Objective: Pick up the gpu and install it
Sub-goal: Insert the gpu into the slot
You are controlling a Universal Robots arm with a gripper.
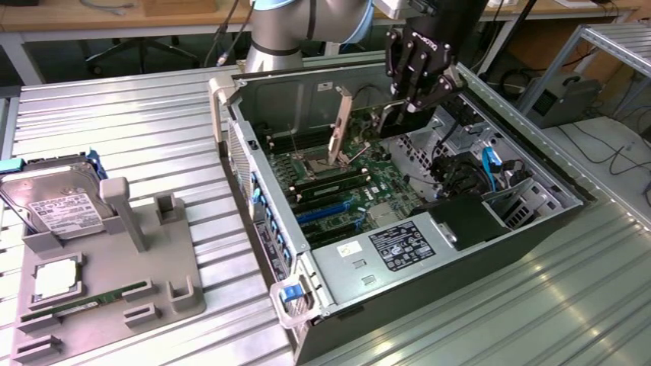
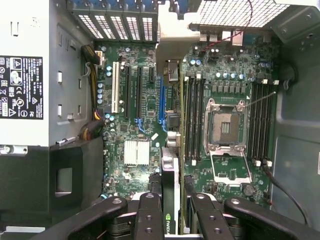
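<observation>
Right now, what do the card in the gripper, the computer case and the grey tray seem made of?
The gpu: black casing, probably plastic; its pale silver bracket looks like bare sheet metal. The computer case: thin folded grey walls, apparently matt sheet steel or aluminium. The grey tray: dull, single-colour, chunky moulded posts, likely plastic.

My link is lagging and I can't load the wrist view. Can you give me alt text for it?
The gripper grips the gpu on edge over the motherboard, with the card's metal bracket toward the rear vents. An empty CPU socket lies to one side of the card, the expansion slots to the other.
</observation>
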